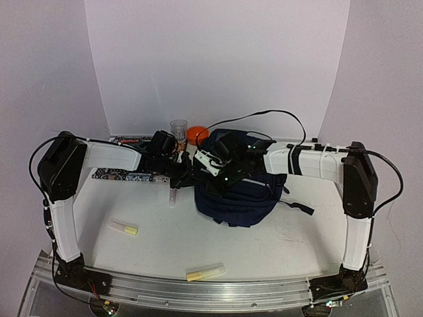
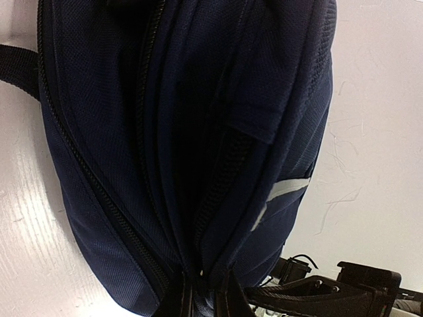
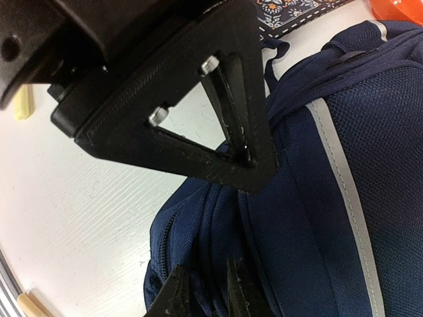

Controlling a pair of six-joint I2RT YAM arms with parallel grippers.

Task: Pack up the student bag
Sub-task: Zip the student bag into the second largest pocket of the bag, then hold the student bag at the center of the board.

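My left tool [image 2: 203, 300] and right tool [image 3: 206, 292] each gripped the student bag [image 1: 234, 195] toward the far edge of the worktop [image 1: 165, 231].

I see a navy-blue fabric backpack [image 1: 238, 205] with a pale stripe, an orange round dish [image 1: 197, 134], and a floral-print flat pouch [image 1: 122, 176].

arms bent inward, left hand [image 2: 206, 298] closed, right hand [image 3: 206, 282] closed
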